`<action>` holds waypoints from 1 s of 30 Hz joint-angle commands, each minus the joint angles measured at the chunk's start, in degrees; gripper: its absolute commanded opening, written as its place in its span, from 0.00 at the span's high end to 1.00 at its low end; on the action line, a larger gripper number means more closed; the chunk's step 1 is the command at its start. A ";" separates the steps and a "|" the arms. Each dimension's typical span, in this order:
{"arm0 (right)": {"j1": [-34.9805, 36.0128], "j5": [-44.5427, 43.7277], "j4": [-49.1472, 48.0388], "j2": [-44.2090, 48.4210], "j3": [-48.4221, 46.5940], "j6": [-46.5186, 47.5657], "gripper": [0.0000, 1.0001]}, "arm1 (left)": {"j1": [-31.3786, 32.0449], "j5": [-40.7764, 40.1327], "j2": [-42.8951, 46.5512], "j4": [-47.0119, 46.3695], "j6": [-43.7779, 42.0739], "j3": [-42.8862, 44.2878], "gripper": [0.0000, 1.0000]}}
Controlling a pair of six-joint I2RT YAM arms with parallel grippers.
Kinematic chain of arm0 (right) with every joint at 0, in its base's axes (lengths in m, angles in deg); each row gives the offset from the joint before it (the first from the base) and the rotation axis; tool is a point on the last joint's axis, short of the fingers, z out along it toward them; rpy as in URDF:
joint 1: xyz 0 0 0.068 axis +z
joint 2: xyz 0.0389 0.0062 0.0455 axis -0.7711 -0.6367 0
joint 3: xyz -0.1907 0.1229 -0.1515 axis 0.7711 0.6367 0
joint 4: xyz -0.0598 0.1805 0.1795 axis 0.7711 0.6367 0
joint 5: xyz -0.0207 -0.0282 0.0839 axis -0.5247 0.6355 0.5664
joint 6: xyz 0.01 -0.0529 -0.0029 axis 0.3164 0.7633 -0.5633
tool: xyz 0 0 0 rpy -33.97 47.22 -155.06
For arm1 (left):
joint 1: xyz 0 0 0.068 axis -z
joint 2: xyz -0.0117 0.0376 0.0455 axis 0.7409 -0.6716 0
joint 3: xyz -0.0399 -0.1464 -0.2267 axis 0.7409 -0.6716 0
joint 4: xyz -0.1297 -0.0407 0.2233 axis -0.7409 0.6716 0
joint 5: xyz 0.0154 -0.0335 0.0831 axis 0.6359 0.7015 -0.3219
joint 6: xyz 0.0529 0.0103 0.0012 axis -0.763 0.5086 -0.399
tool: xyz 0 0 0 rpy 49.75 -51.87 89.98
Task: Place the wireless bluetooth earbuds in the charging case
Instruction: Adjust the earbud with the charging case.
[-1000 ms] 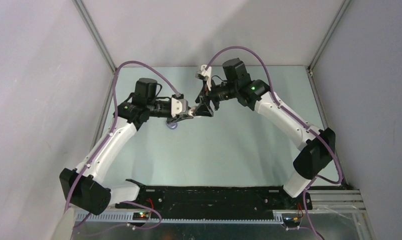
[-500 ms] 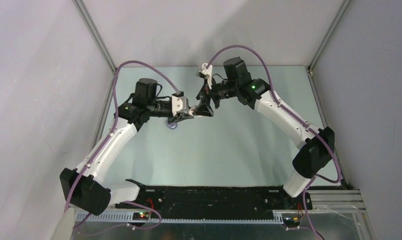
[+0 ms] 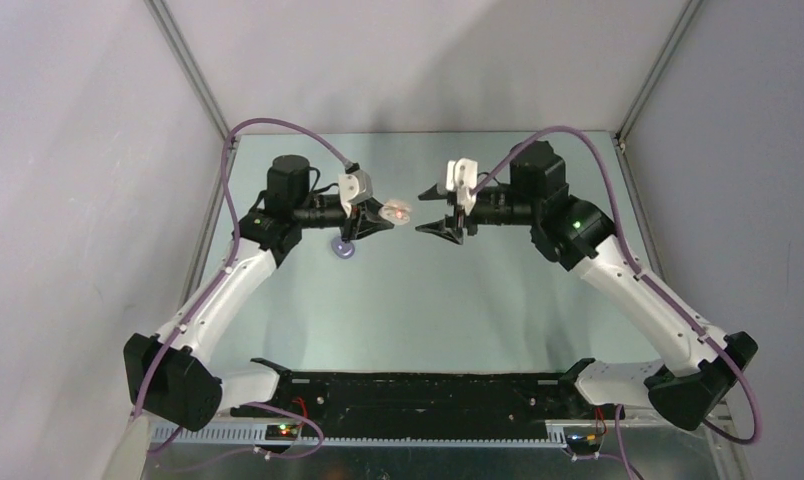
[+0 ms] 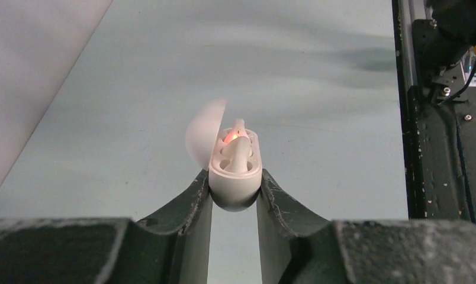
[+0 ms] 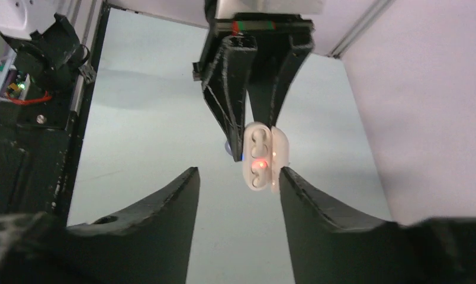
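Left gripper [image 4: 234, 188] clamps the charging case [image 4: 235, 168] by its base, lid open, an earbud [image 4: 238, 155] apparently seated inside. Right gripper [image 5: 237, 173] is part open and empty; the case lies straight ahead, apart, long axis at right angles to the line from finger to finger.

Left arm [image 3: 218, 300]: base at the near left, white link running up and inward, elbow bent, wrist level and pointing right toward mid-table. Left gripper [image 3: 381, 216]: both fingers clamped tight on the lower body of the charging case [image 4: 235, 177], one on each side, holding it out in front with its open top facing away from the wrist. Right arm [image 3: 628, 285]: base at the near right, stretched up and inward as a mirror of the left, wrist pointing left. Right gripper [image 5: 237, 177]: jaws parted with nothing between them, tips facing the left gripper, near it but not touching.
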 commanded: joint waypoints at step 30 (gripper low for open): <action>5.88 -11.19 -11.20 -7.56 1.55 3.53 0.84 | 0.03 4.03 1.76 -3.59 -2.30 0.92 1.00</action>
